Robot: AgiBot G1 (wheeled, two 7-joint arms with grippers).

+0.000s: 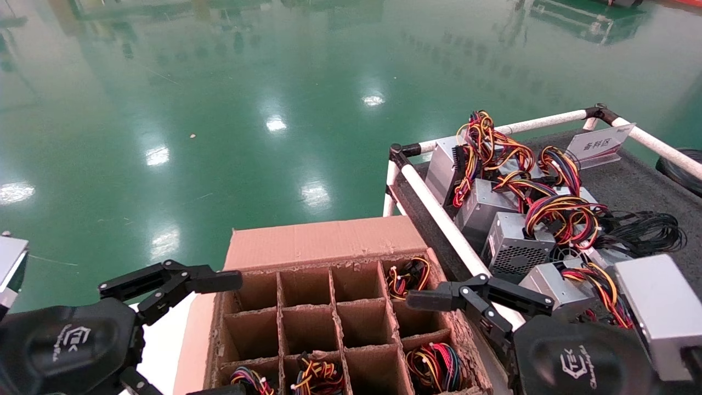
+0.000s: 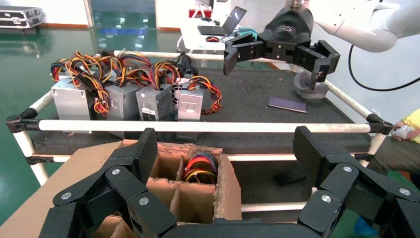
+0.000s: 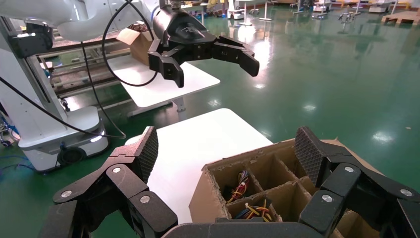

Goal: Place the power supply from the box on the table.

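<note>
1. Your left gripper (image 1: 219, 334) hangs at the left edge of the box (image 1: 323, 241), just outside its left wall. Its fingers are spread wide and hold nothing. In the left wrist view the same fingers (image 2: 143, 153) frame a corner of the box with a coil of coloured wires in one cell.
2. Your right gripper (image 1: 439, 312) hovers over the right edge of the box, beside the white pipe rail (image 1: 439, 214) of the table (image 1: 641, 186). Its fingers are also wide apart and empty. In the right wrist view they straddle the cells of the grid.
3. The box is open, its plain flap folded back on the far side. Most cells of the worn cardboard grid (image 1: 334, 323) look empty from the head view. Coloured wire bundles (image 1: 408, 274) show in the far right cell and in several of the near cells.
4. On the table a row of silver units (image 1: 482, 206) with red, yellow and orange wires stands along the near rail.
5. The power supply (image 1: 606, 255) with the black cables (image 1: 641, 233) sits on the table just past that row, near its right end. Only part of its silver case shows, with the loose coil of black cables spread on the dark top beside it.
6. A small white sign (image 1: 598, 144) stands near the far corner of the table.
</note>
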